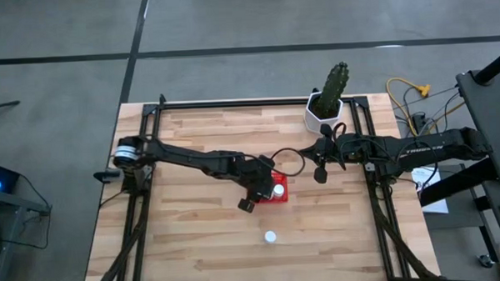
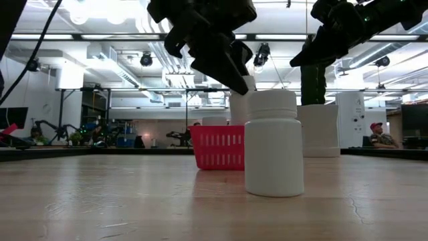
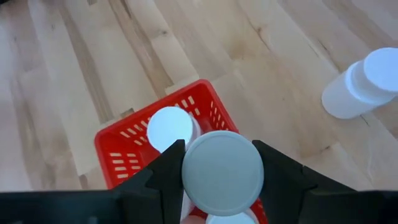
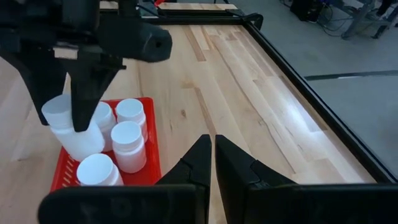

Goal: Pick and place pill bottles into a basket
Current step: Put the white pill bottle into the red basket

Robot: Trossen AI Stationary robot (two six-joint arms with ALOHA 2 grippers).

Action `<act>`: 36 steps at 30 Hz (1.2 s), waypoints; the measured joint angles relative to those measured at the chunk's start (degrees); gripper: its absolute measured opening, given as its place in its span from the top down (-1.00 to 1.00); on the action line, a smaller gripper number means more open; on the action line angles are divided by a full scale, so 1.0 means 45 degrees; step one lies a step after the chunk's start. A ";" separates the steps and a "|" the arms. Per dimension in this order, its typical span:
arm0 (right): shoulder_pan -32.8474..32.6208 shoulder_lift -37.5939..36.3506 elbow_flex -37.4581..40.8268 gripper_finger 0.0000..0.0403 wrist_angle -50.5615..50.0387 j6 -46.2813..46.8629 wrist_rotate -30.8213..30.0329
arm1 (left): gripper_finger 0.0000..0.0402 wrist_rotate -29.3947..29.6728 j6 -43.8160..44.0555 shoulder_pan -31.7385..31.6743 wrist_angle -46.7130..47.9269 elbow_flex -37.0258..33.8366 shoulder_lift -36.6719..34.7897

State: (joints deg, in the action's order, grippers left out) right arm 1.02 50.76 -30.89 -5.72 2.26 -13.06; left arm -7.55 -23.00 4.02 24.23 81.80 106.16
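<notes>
- One small white cylindrical plastic pill bottle (image 2: 271, 143), round cap, standing alone on the pale wooden slatted table (image 1: 195, 242); no label legible.
- Left gripper (image 3: 221, 180) clamped on another white pill bottle (image 3: 222, 172), above the small red slotted plastic basket (image 3: 124, 146) holding more.
- Right gripper (image 4: 212, 160) closed, empty, beside the white cactus pot (image 1: 322, 115).
- Workshop room behind.

A grey concrete floor (image 1: 229, 20) surrounds the pale wooden plank table (image 1: 195, 242), under bright white ceiling strip lights (image 2: 100, 37).
</notes>
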 joint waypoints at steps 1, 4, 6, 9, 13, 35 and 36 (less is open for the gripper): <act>0.0000 0.0000 0.0000 0.94 0.0000 0.0000 0.0000 | 0.28 -0.0019 0.0003 -0.0006 -0.0003 0.0000 0.0040; 0.0000 0.0000 0.0000 0.94 0.0000 0.0015 0.0000 | 0.28 -0.0017 -0.0001 -0.0040 0.0004 -0.0019 0.0259; 0.0000 0.0000 0.0000 0.94 0.0000 0.0015 0.0000 | 0.28 -0.0015 0.0000 -0.0076 -0.0002 -0.0020 0.0438; 0.0000 0.0000 0.0000 0.94 -0.0005 0.0024 0.0000 | 0.28 -0.0014 -0.0030 -0.0098 0.0045 -0.0034 0.0579; 0.0000 0.0000 0.0000 0.94 -0.0002 0.0015 0.0000 | 0.25 -0.0040 -0.0052 -0.0100 0.0043 -0.0034 0.0581; 0.0000 0.0000 0.0000 0.94 -0.0005 0.0019 0.0001 | 0.25 -0.0137 -0.0044 -0.0148 -0.0041 -0.0136 0.0594; 0.0000 0.0000 0.0000 0.94 -0.0005 0.0019 0.0002 | 0.25 -0.0137 -0.0044 -0.0148 -0.0059 -0.0136 0.0594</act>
State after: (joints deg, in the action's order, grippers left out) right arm 1.02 50.76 -30.89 -5.74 2.35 -13.05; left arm -8.16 -23.20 3.36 23.97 81.19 108.84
